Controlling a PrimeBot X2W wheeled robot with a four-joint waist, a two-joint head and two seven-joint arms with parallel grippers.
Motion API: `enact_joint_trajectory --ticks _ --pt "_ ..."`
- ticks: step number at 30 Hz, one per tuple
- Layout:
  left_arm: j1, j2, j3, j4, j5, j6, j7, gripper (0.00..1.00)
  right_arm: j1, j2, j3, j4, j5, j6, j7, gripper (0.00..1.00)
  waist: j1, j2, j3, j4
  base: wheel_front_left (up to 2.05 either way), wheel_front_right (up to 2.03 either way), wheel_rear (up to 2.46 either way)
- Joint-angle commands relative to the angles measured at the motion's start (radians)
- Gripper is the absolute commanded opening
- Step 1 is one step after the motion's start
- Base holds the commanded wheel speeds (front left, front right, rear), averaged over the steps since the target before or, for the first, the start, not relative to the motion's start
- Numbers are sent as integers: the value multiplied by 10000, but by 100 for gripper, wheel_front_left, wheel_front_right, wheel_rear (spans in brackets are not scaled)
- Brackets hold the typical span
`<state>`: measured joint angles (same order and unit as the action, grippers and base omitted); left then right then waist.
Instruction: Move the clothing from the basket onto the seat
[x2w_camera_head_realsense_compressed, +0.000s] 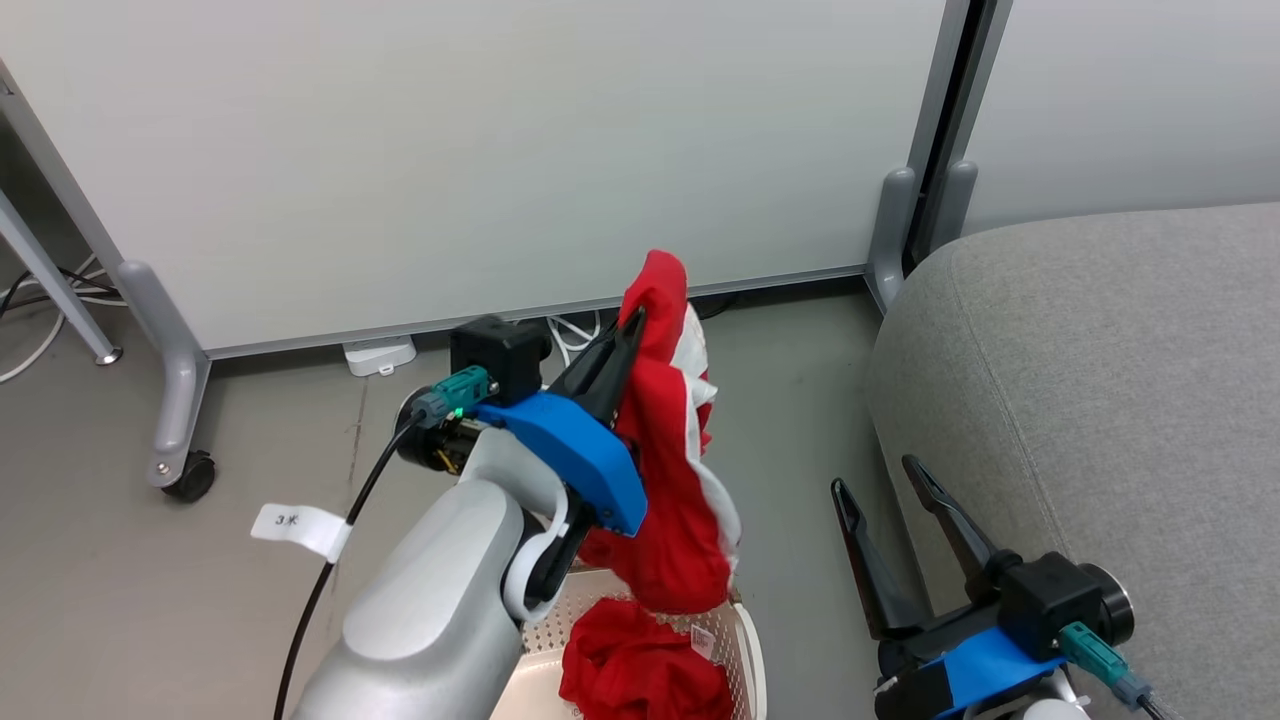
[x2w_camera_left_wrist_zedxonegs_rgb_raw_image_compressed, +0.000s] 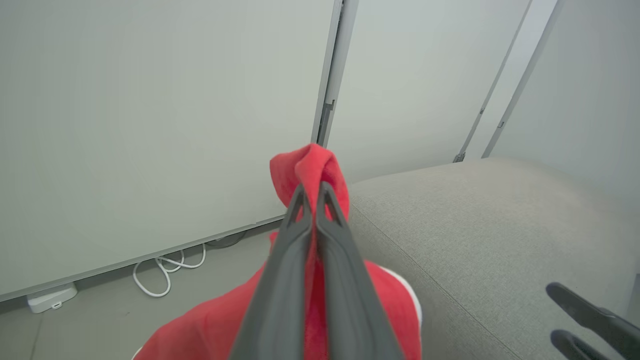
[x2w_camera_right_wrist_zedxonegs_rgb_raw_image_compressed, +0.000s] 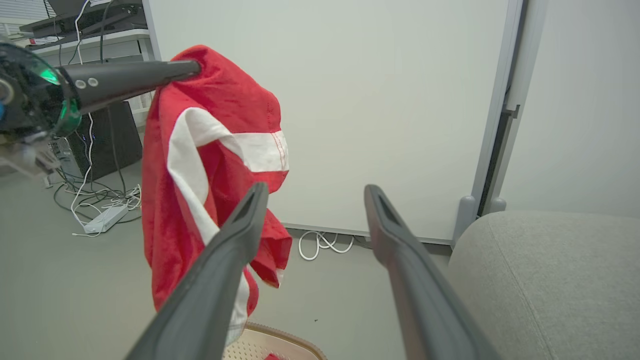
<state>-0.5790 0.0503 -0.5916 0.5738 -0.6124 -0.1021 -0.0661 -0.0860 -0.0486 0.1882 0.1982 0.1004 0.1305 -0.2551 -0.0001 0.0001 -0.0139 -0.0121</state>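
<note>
My left gripper (x2w_camera_head_realsense_compressed: 630, 325) is shut on a red garment with white trim (x2w_camera_head_realsense_compressed: 670, 450), which hangs from its fingertips above the basket (x2w_camera_head_realsense_compressed: 750, 640). The left wrist view shows the closed fingers (x2w_camera_left_wrist_zedxonegs_rgb_raw_image_compressed: 300, 235) pinching a fold of that garment (x2w_camera_left_wrist_zedxonegs_rgb_raw_image_compressed: 310, 165). In the right wrist view the garment (x2w_camera_right_wrist_zedxonegs_rgb_raw_image_compressed: 210, 165) droops from the left gripper (x2w_camera_right_wrist_zedxonegs_rgb_raw_image_compressed: 192, 67). A second red garment (x2w_camera_head_realsense_compressed: 640, 670) lies crumpled inside the cream perforated basket. The grey seat (x2w_camera_head_realsense_compressed: 1100, 400) stands to the right. Beside its front edge my right gripper (x2w_camera_head_realsense_compressed: 890, 475) is open, holding nothing.
A white partition panel (x2w_camera_head_realsense_compressed: 500, 150) on wheeled feet (x2w_camera_head_realsense_compressed: 190, 475) stands behind, with white cables and a power strip (x2w_camera_head_realsense_compressed: 380, 355) at its base. A tagged black cable (x2w_camera_head_realsense_compressed: 330, 570) trails from my left wrist. Grey floor lies between basket and seat.
</note>
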Motion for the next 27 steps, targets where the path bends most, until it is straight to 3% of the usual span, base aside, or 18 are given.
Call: enact_joint_trajectory --ticks 1,14,27 --pt "-279 9 -97 -88 -91 75 7 0 163 -33 29 -17 42 5 42 100 1 -1 -25 -1 0 0 0" --pt "-704 7 -748 155 -401 216 17 0 -178 -32 853 169 1080 5 188 100 1 -1 7 -194 0 0 0" --pt "-1019 11 -1367 214 -704 300 -103 0 -2278 -33 2468 2289 1879 5 503 100 1 -1 174 -160 0 0 0"
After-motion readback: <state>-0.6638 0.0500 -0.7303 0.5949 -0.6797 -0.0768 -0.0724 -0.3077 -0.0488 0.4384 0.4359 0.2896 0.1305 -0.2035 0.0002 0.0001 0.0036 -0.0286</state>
